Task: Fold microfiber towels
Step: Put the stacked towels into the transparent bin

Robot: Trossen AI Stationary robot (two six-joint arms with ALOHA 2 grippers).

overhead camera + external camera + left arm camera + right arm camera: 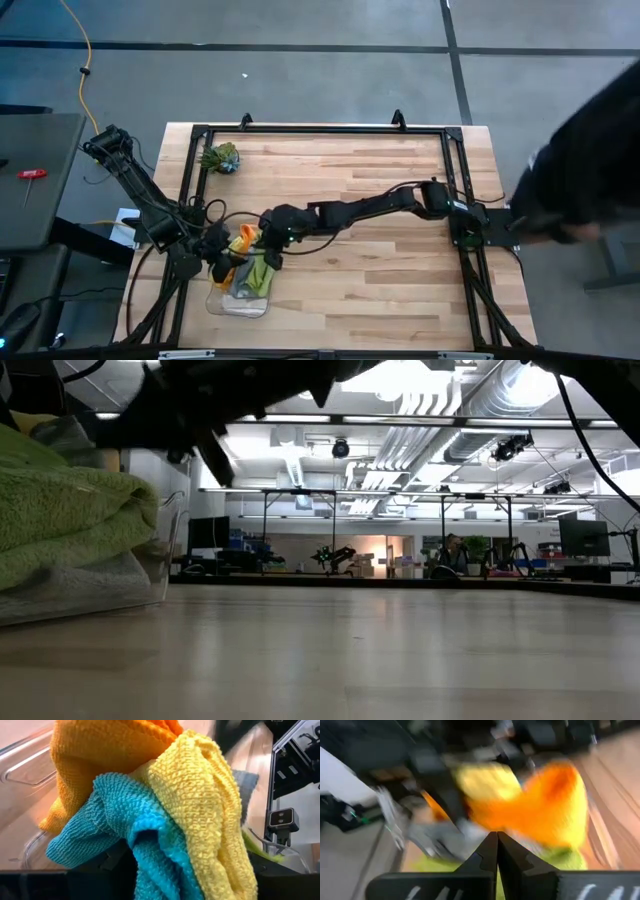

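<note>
From above, we see the left gripper at the near-left part of the wooden table, over the clear plastic bin. A bunch of microfiber towels sits right at its fingers, orange and yellow uppermost, lime green lower in the bin. The right gripper reaches across from the other side and ends just beside the same bunch, its tip touching or nearly touching the cloth. A small spiky green plant stands well apart from both grippers, toward the far-left corner. A person in dark clothing is beyond the table's right edge.

At table height, we see the bin's clear wall at the left, with a lime green towel heaped on a grey towel inside it. Dark arm parts cross overhead.

From the left wrist, we see the orange towel, the teal towel and the yellow towel draped together directly over that gripper's fingers, which are mostly hidden beneath; the fingers stand part open, clasping the bundle.

From the right wrist, we see its two dark fingers pressed together with nothing between them. Just ahead of their tips hang the orange and yellow cloths, with lime green below.
</note>
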